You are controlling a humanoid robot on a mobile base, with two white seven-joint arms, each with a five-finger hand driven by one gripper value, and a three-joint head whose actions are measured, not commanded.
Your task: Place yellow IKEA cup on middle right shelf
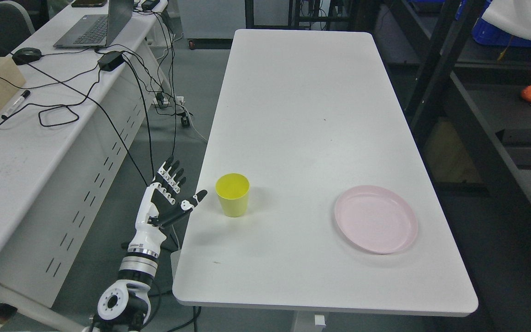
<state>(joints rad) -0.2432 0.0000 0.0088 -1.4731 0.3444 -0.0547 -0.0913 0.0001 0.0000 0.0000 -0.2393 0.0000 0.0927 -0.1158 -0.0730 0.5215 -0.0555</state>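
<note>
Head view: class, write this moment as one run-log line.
left hand: open, beside table edge, left of yellow cup, apart | cup: upright on white table, ungrasped | pink plate: right of cup | right hand: out of view

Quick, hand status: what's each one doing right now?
Left hand: open, fingers spread, holding nothing, just left of the yellow cup.
Right hand: not in view.
</note>
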